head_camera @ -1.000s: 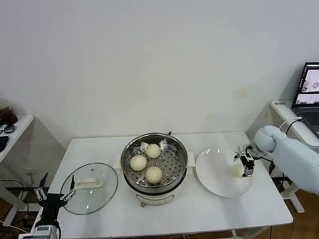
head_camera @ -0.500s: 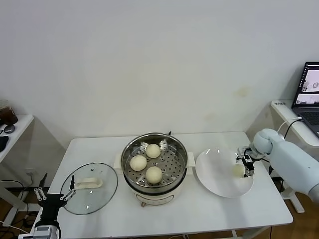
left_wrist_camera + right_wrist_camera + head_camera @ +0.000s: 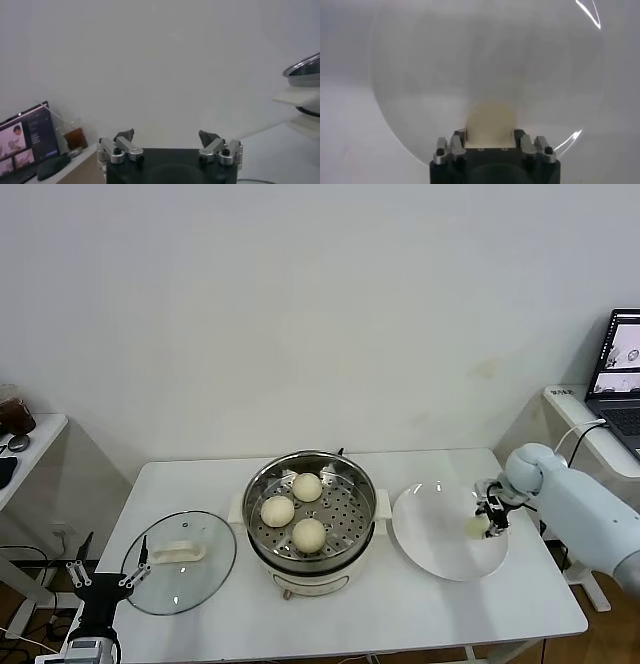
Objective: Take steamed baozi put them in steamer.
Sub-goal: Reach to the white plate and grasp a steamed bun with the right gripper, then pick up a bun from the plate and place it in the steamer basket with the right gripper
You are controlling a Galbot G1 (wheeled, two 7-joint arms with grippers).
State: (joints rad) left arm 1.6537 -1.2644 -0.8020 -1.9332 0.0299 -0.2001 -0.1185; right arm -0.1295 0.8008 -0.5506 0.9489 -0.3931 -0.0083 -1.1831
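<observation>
From the head camera, three baozi sit in the steamer mid-surface. The fourth bun lies on the plate's right side, the right end effector closing around it. The left end effector hangs low at near left, fingers spread, beside the glass lid.

Left wrist: its fingers stand apart, holding nothing.

Right wrist: the fingers close in on both sides of the bun over the plate.

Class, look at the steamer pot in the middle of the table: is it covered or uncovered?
Uncovered. The steamer stands open with three buns visible on its perforated tray, and the glass lid lies flat on the table to its left.
</observation>
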